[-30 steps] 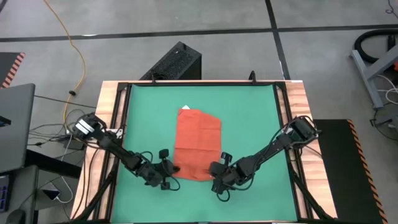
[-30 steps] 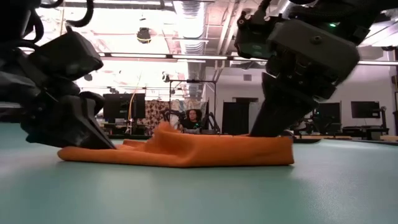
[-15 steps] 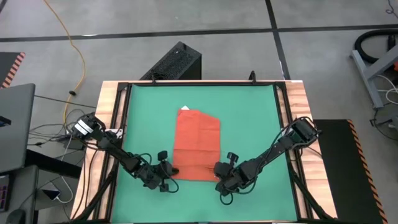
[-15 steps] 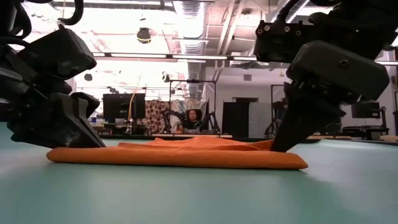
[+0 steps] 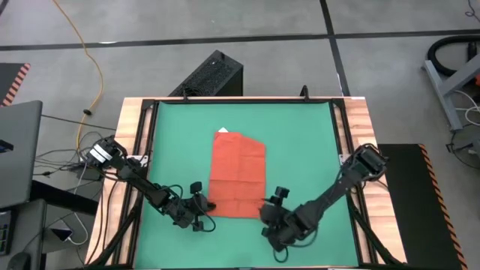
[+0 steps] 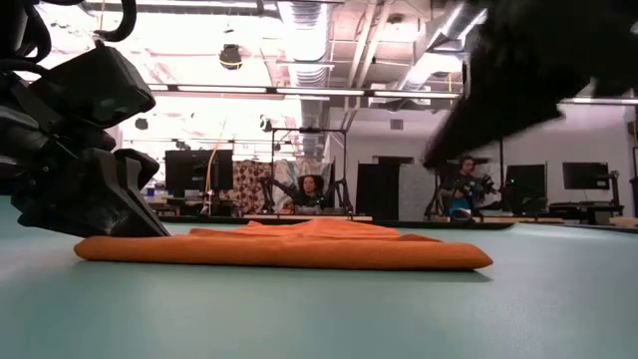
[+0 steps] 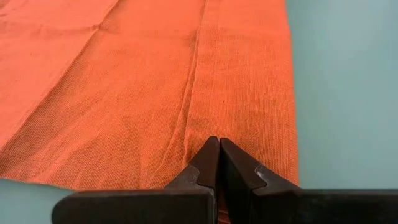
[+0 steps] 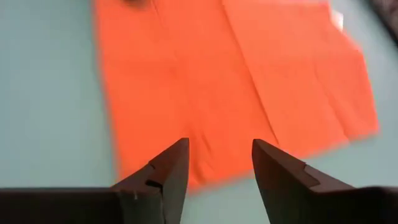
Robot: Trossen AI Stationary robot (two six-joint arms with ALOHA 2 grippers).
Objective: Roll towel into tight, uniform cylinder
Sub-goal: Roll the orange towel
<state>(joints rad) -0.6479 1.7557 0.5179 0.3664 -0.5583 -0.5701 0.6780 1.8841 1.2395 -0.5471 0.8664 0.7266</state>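
The towel (image 5: 238, 174) lay flat and unrolled on the green mat (image 5: 300, 142) covering the tabletop (image 5: 360, 120), roughly mid-mat and toward the near edge. Its small white tag (image 5: 223, 130) showed at the far left corner. In the low view the cloth (image 6: 284, 247) sat as a thin, flat layer with a slight rise in the middle.

Left pincer (image 5: 204, 208) was at the near left corner of the towel. In the left wrist view its fingers (image 7: 205, 167) were pressed together with the tips over the cloth's near edge (image 7: 155, 93); whether any cloth was pinched between them could not be told.

Right pincer (image 5: 271, 217) was off the towel, just beside its near right corner and raised above the mat. In the right wrist view its fingers (image 8: 171, 168) stood spread apart, nothing between them, with the towel (image 8: 230, 81) ahead.
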